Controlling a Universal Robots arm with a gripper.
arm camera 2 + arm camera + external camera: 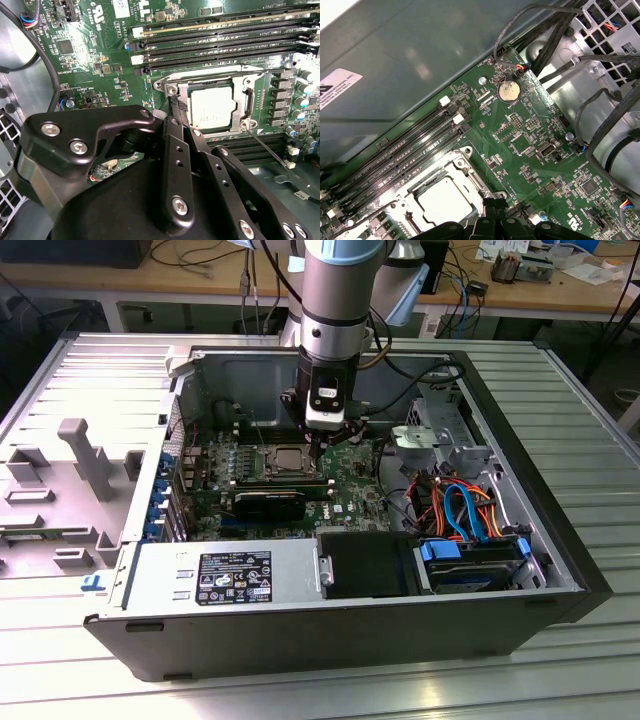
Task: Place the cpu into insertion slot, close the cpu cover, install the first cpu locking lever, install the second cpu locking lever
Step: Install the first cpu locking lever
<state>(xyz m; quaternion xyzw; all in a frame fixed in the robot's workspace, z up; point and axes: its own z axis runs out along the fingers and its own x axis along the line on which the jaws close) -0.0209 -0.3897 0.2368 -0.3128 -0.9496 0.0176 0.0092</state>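
Note:
The cpu (212, 107) lies flat in the insertion slot (167, 82), its dull silver top showing through the window of the cpu cover (247, 102), which is down over it. My gripper (176, 105) is shut, its black fingertips together at the socket's edge beside the chip. They pinch nothing. A thin wire lever (270, 147) runs out from the socket's opposite corner. In the exterior view the gripper (318, 448) stands upright just to the exterior view's right of the cpu (290, 457). The first wrist view shows the cpu (445, 205) close to the gripper (493, 204).
Long black memory slots (225, 40) run beside the socket. A black card (270, 505) sits in front of it, and the power supply (225, 575) is nearer still. Blue and orange cables (470, 510) crowd the exterior view's right. A coin battery (509, 90) and black cables (600, 115) lie nearby.

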